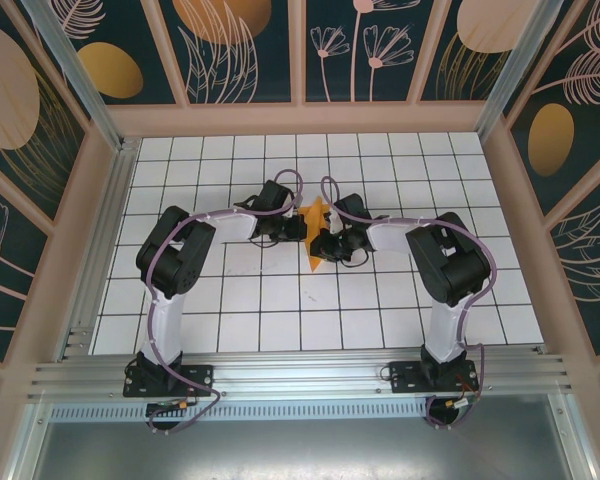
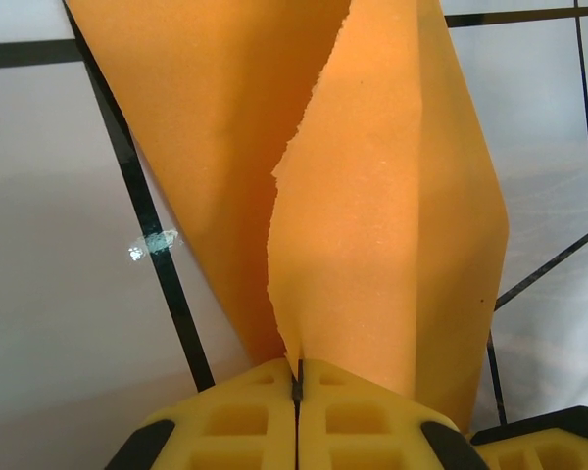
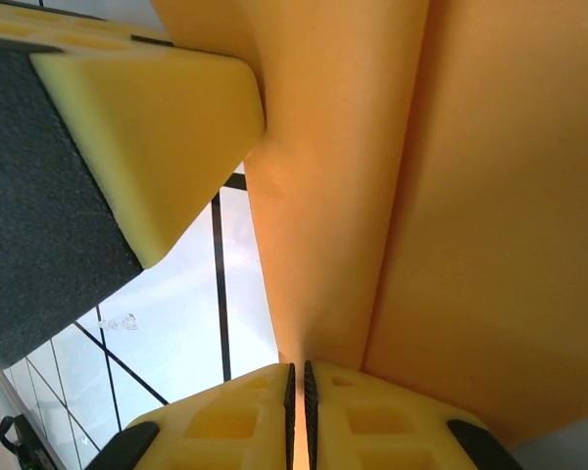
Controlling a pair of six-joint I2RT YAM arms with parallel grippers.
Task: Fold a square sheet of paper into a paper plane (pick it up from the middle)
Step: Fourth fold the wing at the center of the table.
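Note:
The square sheet of paper (image 1: 315, 238) is orange and stands folded into a narrow pointed shape at the middle of the tiled table, between both grippers. My left gripper (image 1: 298, 228) is shut on it from the left. In the left wrist view the jaws of that gripper (image 2: 296, 370) pinch a ragged layered edge of the paper (image 2: 372, 196). My right gripper (image 1: 326, 244) is shut on it from the right. Its yellow fingers (image 3: 225, 421) clamp a crease of the paper (image 3: 451, 215), whose long flaps rise away from them. A finger of the left gripper (image 3: 147, 117) presses the paper close by.
The white tiled table (image 1: 280, 300) with black grid lines extends around the arms. Patterned walls and an aluminium frame (image 1: 300, 370) enclose it on all sides. A small shiny fleck (image 2: 153, 242) lies on a grid line beside the paper.

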